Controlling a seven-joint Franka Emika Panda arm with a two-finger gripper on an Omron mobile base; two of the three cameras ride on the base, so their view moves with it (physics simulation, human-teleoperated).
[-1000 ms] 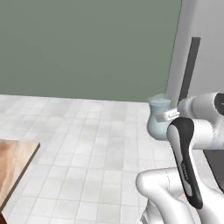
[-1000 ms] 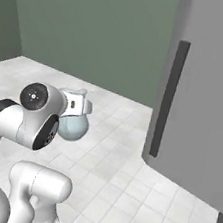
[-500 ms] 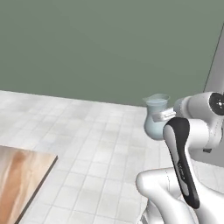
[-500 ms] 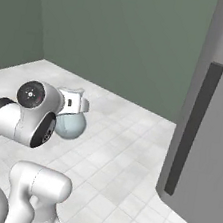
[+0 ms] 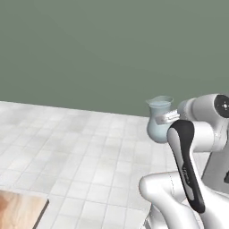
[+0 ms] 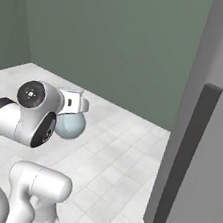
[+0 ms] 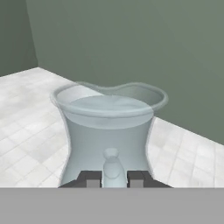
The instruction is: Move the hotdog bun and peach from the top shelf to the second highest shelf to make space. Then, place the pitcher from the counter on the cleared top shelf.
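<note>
The pitcher (image 7: 109, 127), pale blue-grey glass with a flared rim, hangs upright in the air in front of the hand. My gripper (image 7: 113, 178) is shut on the pitcher's near side, where a rounded glass part sits between the two dark fingertips (image 7: 92, 178). From the left base the pitcher (image 5: 159, 121) sticks out to the left of the white hand, above the tiled floor. From the right base its bulbous body (image 6: 70, 125) shows just under the hand. A corner of the counter (image 5: 20, 212) lies at the lower left. The hotdog bun, peach and top shelf are out of view.
A tall grey fridge door (image 6: 221, 99) with a dark vertical handle (image 6: 184, 160) stands close on the right. A plain green wall (image 5: 112, 53) closes off the back. Pale floor tiles (image 5: 80, 152) spread out ahead and to the left.
The whole scene has slid to the right in both base views, so the base has turned. The pitcher stays in the shut gripper, in the same place relative to the arm.
</note>
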